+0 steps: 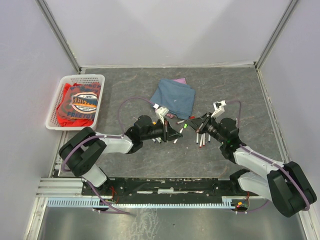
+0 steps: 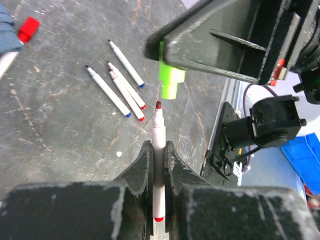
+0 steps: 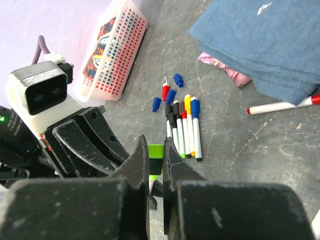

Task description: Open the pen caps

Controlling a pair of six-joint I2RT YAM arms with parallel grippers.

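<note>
My left gripper [image 2: 158, 145] is shut on a white pen [image 2: 158, 165] with a red end. The pen's bare red tip [image 2: 158, 105] points at the right gripper. My right gripper [image 3: 156, 142] is shut on a green pen cap [image 3: 155, 162], which hangs a short gap from that tip [image 2: 169, 82]. The two grippers meet at the table's middle [image 1: 175, 134] [image 1: 194, 125]. Four uncapped pens [image 2: 125, 87] lie on the table beyond the left fingers. A row of several capped pens [image 3: 182, 127] lies ahead of the right gripper, with loose blue caps [image 3: 170, 96] and a red cap [image 3: 165, 92] behind it.
A folded blue cloth [image 1: 174, 96] lies at the back centre, over something pink. A red-capped pen [image 3: 282, 106] rests by its edge. A white basket [image 1: 77, 100] holding red fabric stands at the far left. More pens [image 1: 202, 140] lie under the right gripper.
</note>
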